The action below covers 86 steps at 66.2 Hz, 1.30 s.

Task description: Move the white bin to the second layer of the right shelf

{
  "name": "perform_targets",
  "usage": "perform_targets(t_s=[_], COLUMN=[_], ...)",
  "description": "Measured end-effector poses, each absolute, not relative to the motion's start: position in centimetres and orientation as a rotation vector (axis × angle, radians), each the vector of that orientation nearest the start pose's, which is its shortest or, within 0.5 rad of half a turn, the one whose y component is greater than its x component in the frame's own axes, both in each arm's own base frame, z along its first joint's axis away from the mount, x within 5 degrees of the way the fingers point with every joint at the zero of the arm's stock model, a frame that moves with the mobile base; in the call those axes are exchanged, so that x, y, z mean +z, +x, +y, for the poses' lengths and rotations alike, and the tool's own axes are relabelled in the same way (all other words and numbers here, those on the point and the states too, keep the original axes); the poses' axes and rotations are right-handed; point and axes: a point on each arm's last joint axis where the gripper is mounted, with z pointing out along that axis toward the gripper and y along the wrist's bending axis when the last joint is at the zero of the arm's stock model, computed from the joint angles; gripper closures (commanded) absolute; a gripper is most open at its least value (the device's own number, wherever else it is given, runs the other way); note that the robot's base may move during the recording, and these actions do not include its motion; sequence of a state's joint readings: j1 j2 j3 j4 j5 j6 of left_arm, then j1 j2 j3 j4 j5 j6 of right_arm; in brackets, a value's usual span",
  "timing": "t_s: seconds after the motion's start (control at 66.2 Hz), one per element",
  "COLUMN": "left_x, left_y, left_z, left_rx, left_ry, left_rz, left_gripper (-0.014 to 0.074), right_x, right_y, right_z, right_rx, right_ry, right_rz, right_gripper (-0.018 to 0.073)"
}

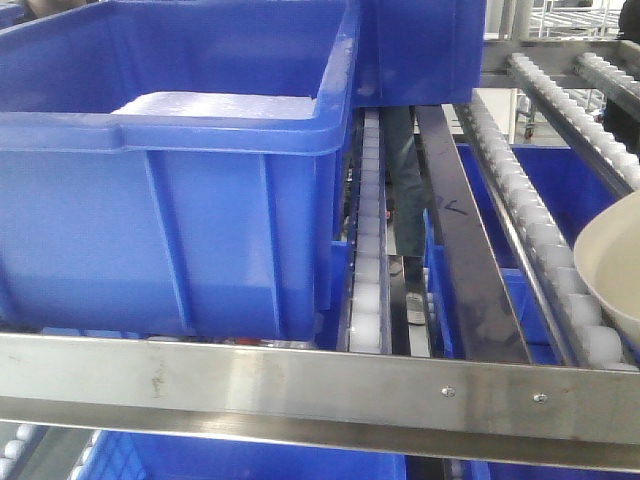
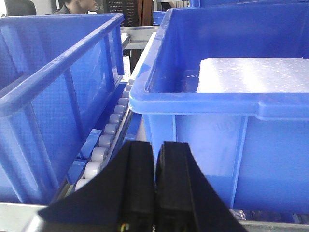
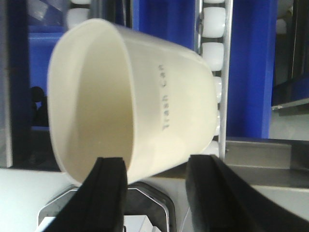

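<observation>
White bin (image 3: 130, 96) fills most of the right wrist view, tipped so its open mouth faces left of frame and its tapered wall runs right; its lower rim sits at the right gripper (image 3: 154, 193), between the two black fingers (image 3: 108, 193), which stand apart; one finger lies at the mouth side of the rim, the other at the outer wall; whether the pads press the plastic I cannot tell. Raised lettering on the bin wall reads "Trash Can", running sideways in frame; no other marks readable.

Front view: only a curved slice of the white bin (image 1: 612, 262) shows, at the right edge of frame, over the right side of the roller level (image 1: 372, 270); it overlaps a track of white rollers (image 1: 545, 230) there; contact with the rollers cannot be settled. Stainless front bar (image 1: 300, 385) with two screws (image 1: 448, 391) crosses the near edge of this level.

Left of the bin, well apart, a large blue crate (image 1: 170, 170) rests at the near-left corner of the level, against the front bar; a white foam-like slab (image 2: 253, 75) lies inside it. More blue crates (image 1: 250, 465) sit on the level below.

Left gripper (image 2: 155, 193) hangs just in front of that crate's near wall; black fingers drawn together, only a thin slit between them, nothing held. A second blue crate (image 2: 53, 96) stands to its left, rollers between the two.
</observation>
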<state>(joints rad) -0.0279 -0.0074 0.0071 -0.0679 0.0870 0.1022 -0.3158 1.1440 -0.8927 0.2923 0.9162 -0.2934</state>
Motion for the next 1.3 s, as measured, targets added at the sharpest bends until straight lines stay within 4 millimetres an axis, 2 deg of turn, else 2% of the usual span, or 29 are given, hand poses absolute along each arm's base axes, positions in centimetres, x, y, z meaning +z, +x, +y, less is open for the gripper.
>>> perform_targets(t_s=[0.302,0.393,0.514,0.71,0.816,0.907,1.058,1.3], left_x=[20.3,20.3,20.3,20.3,20.3,20.3,20.3,20.3], left_y=[5.6,5.6,5.6,5.6,5.6,5.6,5.6,5.6], left_z=[-0.2,-0.2,-0.2,-0.2,-0.2,-0.2,-0.2,-0.2], left_rx=[0.001,0.001,0.001,0.001,0.001,0.001,0.001,0.001], left_ry=[0.054,0.054,0.054,0.054,0.054,0.054,0.054,0.054], left_rz=[1.569,1.569,1.569,1.569,1.569,1.569,1.569,1.569], left_gripper=[0.0512,0.0512,0.0512,0.0512,0.0512,0.0512,0.0512,0.0512], right_x=[32.7,32.5,30.7,28.1,27.6,28.0,30.0,31.8], right_y=[17.9,17.0,15.4,12.3,11.2,10.6,8.9,5.7], right_z=[-3.0,-2.3,-1.7,-0.8,-0.1,0.2,1.2,1.8], right_rx=[0.151,0.157,0.155,0.172,0.224,0.235,0.27,0.187], right_ry=[0.124,0.093,0.083,0.111,0.136,0.119,0.084,0.042], right_rz=[2.485,2.469,2.459,2.406,2.345,2.265,2.042,1.776], right_gripper=[0.0368,0.0414,0.0494,0.0491,0.0491,0.0491,0.0491,0.0487])
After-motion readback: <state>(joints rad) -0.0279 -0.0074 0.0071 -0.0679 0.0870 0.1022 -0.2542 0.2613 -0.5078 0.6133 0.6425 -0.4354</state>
